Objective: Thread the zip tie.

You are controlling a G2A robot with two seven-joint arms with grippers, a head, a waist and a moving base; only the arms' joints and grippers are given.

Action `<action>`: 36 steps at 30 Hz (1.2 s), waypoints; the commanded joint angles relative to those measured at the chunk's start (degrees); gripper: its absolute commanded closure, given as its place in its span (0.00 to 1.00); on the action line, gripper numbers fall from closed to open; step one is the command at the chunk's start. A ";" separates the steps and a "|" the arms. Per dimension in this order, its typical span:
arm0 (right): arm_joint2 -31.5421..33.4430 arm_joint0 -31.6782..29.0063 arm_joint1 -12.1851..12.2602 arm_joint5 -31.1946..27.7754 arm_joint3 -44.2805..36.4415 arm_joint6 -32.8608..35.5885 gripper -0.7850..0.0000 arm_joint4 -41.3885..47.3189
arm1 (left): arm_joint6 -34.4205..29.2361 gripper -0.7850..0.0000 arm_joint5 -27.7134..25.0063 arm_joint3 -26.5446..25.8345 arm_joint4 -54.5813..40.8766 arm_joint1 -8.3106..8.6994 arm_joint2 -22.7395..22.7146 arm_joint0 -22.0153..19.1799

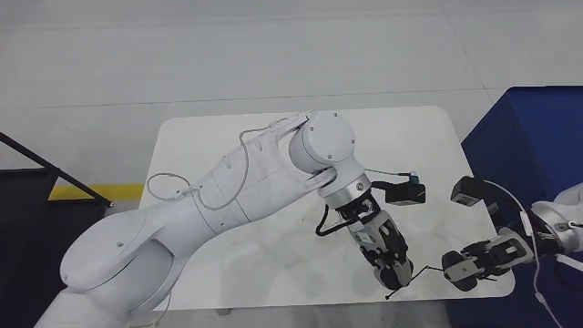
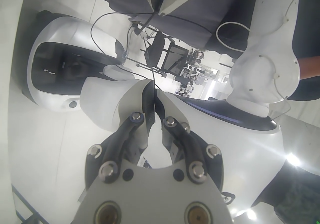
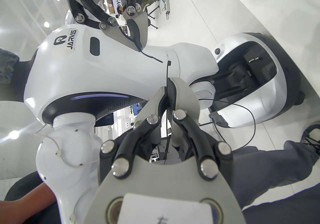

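1. R gripper point(image 3: 170, 82), closest to its own wrist cam: fingers clamped tight on the zip tie point(image 3: 167, 71). Strap runs lengthwise b/w the pads, and the small square head pokes out just past the fingertips.
2. L gripper point(image 3: 140, 46), farther off in the same view: fingers pinched together on the thin black tail end. A short bit of tail sticks out from its tips, aimed at the head.
3. Tail tip sits just beside the head w/ a slight gap. It is not thru the slot.
4. L wrist view: L gripper's pads are pressed together on a thin black strap that leaves the tips toward the R gripper. R gripper's fingers are likewise closed on its strap, which points back the other way.
5. Top view: both grippers hang over the white table point(image 1: 228, 146), by its near right corner. Tips face each other, close but apart. L arm crosses the table from the left and R arm comes in over the right edge. A thin black line shows b/w the two grippers.
6. Can't tell whether the two held ends join in one loop, since the strap is too thin to trace.
7. Blue cabinet point(image 1: 537, 146) stands just beside the table's right edge.
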 commanded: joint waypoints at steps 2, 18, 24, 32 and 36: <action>-0.14 0.14 0.44 -0.01 -0.19 0.00 1.00 0.05 | 3.51 1.00 2.96 -0.79 2.43 0.36 -0.44 0.39; -0.14 0.14 0.44 -0.01 -0.19 0.00 1.00 0.05 | 3.07 1.00 2.63 -4.45 2.00 1.82 -3.99 4.06; -0.14 0.14 0.44 -0.01 -0.19 0.00 1.00 0.05 | 2.43 1.00 3.65 -4.49 2.75 2.10 -3.46 4.60; -0.14 0.14 0.44 -0.01 -0.19 0.00 1.00 0.05 | 2.19 1.00 3.41 -3.56 1.81 1.93 -2.83 4.23; -0.14 0.14 0.44 -0.01 -0.19 0.00 1.00 0.05 | 2.24 1.00 3.42 -3.42 1.75 1.70 -2.99 4.15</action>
